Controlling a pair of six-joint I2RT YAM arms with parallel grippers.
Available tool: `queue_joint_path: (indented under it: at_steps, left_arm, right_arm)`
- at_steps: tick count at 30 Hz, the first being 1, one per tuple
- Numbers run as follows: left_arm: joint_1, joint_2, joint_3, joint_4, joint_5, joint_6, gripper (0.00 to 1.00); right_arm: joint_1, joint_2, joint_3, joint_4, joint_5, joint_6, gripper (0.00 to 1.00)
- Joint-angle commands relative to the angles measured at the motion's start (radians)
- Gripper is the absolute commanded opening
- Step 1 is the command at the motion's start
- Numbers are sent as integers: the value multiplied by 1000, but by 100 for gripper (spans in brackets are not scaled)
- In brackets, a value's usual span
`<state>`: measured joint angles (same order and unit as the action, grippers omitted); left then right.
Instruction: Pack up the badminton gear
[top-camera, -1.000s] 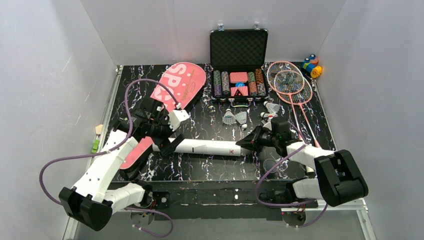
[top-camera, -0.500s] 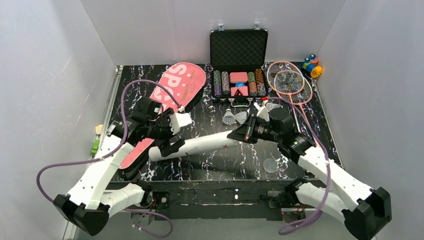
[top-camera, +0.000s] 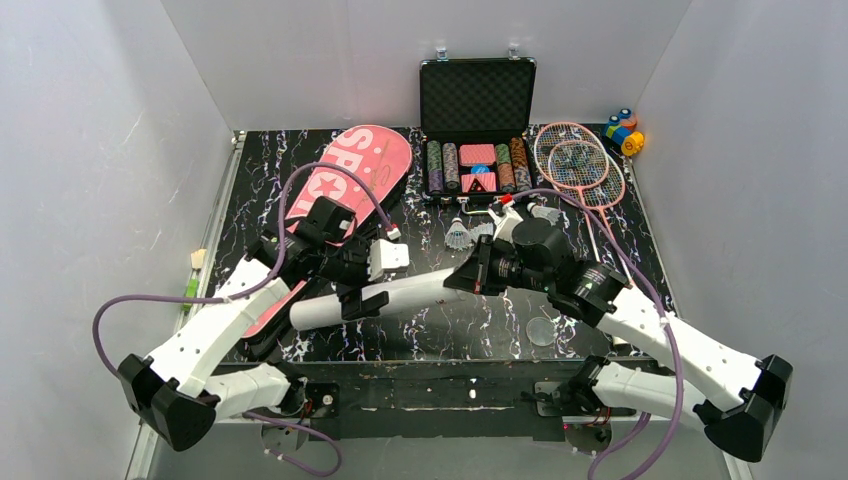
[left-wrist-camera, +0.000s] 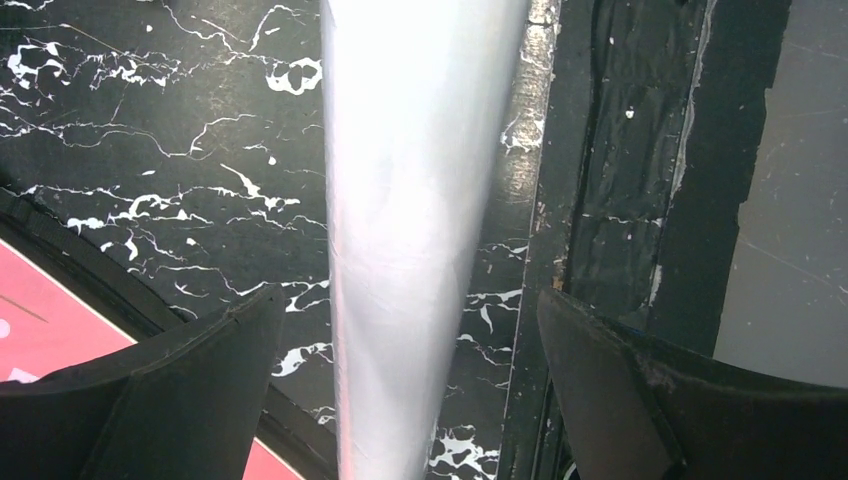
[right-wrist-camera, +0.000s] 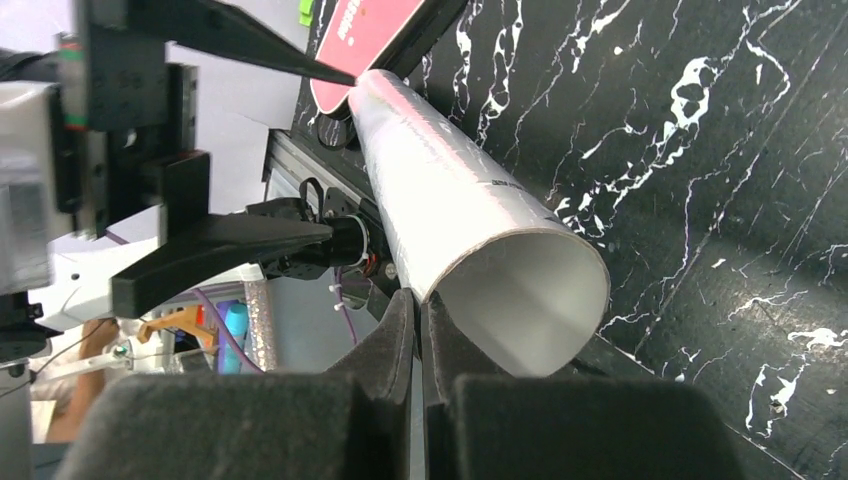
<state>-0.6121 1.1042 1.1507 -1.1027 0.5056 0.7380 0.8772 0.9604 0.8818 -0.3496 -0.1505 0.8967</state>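
Note:
The long white tube (top-camera: 385, 293) lies slanted, its right end lifted off the table. My right gripper (top-camera: 470, 276) is shut on the rim of its open end (right-wrist-camera: 520, 300), one finger inside and one outside (right-wrist-camera: 420, 310). My left gripper (top-camera: 365, 290) is open and straddles the tube's middle (left-wrist-camera: 410, 250) without touching it; its fingers (left-wrist-camera: 150, 400) stand apart on both sides. The pink "SPORT" bag (top-camera: 345, 180) lies at the left. Two pink rackets (top-camera: 580, 165) lie at the back right. White shuttlecocks (top-camera: 458, 235) lie mid-table behind the right gripper.
An open black case of poker chips (top-camera: 477, 160) stands at the back centre. Colourful toy blocks (top-camera: 622, 130) sit in the back right corner. A clear round lid (top-camera: 541, 331) lies near the table's front edge.
My right gripper lifted the tube's right end and carried it left and back. My left gripper slid right along the tube, open. The tube's left end shifted toward the front left.

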Motion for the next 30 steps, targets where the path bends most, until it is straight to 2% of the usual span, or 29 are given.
queue_joint_path:
  at_steps: [1, 13, 21, 22, 25, 27, 30]
  left_arm:
    - [-4, 27, -9, 50, 26, 30, 98]
    - [-22, 75, -80, 131, 94, -12, 98]
    - [-26, 78, -127, 152, 151, 9, 98]
    - [-28, 77, -128, 153, 154, 10, 95]
    - [-31, 84, -123, 148, 147, -2, 75]
    - [-32, 92, -113, 132, 143, -14, 66]
    - [-32, 86, -86, 112, 138, -30, 61]
  right_arm:
    - [37, -7, 85, -109, 113, -69, 1]
    - [106, -12, 175, -104, 131, -89, 1]
    - [112, -35, 160, -47, 92, -67, 1]
    - [112, -37, 157, -39, 87, -64, 1]
    - [112, -42, 144, -11, 78, -51, 1]
    - [112, -49, 140, 1, 79, -47, 1]
    - [112, -63, 141, 6, 87, -45, 1]
